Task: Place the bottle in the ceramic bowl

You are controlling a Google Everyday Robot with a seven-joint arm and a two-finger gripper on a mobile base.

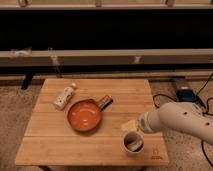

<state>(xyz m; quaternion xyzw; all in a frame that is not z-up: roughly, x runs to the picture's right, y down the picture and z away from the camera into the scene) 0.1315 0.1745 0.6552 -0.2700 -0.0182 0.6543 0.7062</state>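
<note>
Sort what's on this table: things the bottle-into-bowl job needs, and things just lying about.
Job: ceramic bowl; bottle, lying left of it; claw, over the table right of the bowl.
Lying about: white cup by the claw; small dark object beside the bowl.

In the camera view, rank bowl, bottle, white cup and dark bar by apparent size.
1. ceramic bowl
2. bottle and white cup: alike, cup nearer the camera
3. dark bar
The gripper hangs right of the bowl, by the cup.

Single white arm (182, 120) extended in from the right edge, forearm angled leftward, gripper (129, 125) held low at its tip.
</note>
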